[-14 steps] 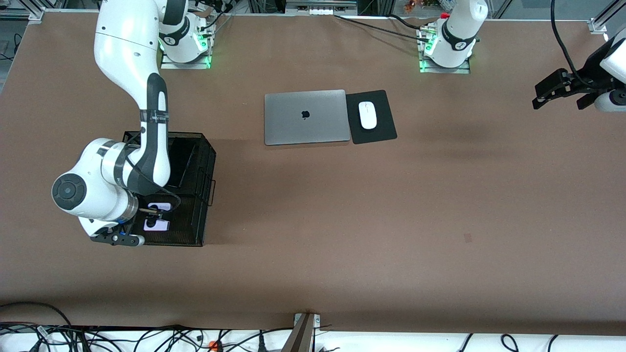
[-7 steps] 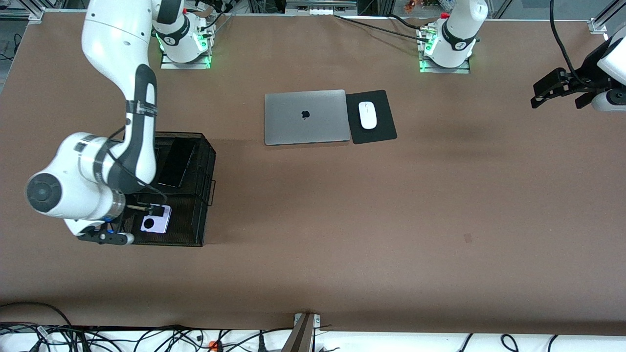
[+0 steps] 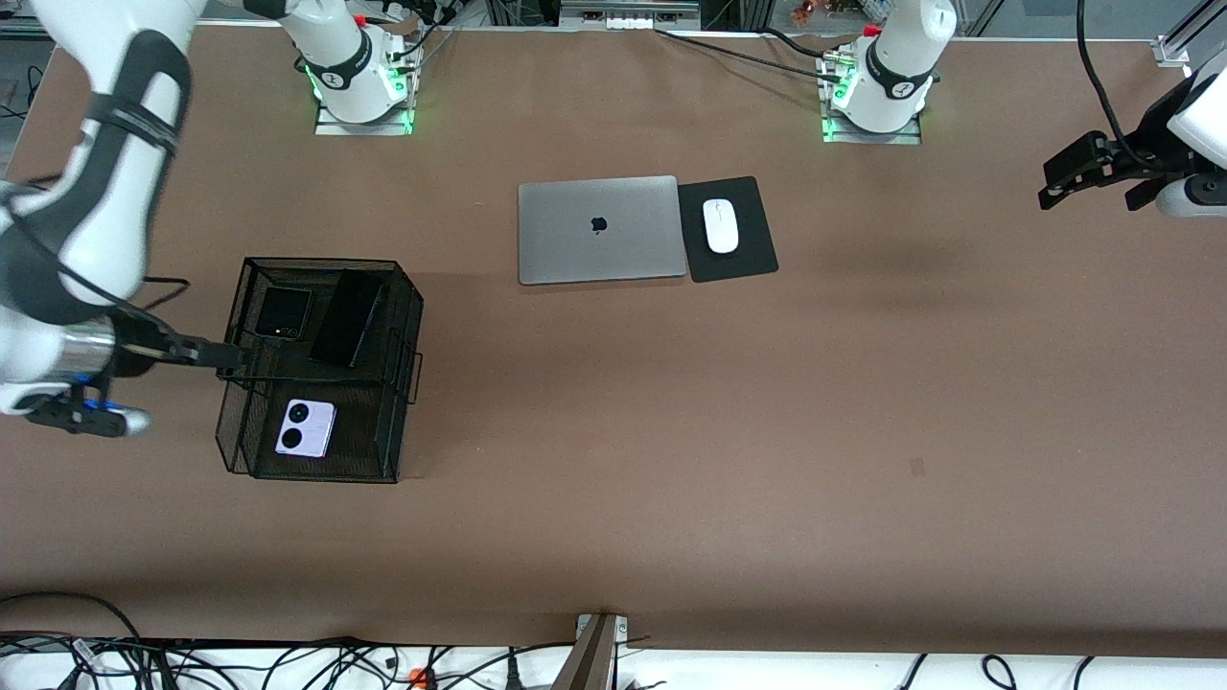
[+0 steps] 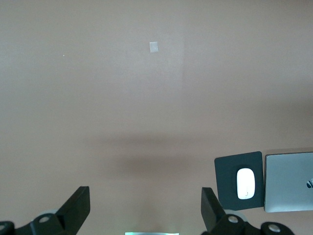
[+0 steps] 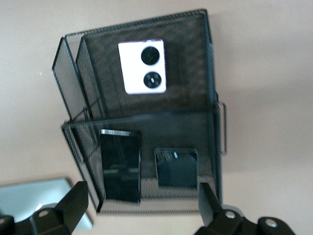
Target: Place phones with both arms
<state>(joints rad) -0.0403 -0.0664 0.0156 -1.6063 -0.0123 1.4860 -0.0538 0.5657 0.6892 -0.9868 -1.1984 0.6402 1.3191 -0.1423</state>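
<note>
Three phones lie in a black mesh basket. The lavender phone lies flat in the compartment nearer the front camera. The small black flip phone and the long slim black slab share the farther compartment. My right gripper hangs open and empty above the basket's edge on the right arm's side. My left gripper is open and empty over bare table at the left arm's end.
A closed grey laptop lies mid-table. Beside it a white mouse rests on a black pad. Both arm bases stand along the table's edge by the robots.
The right arm has lifted out of the basket and swung toward its own end of the table, uncovering the lavender phone lying there. The left gripper has barely drifted.
</note>
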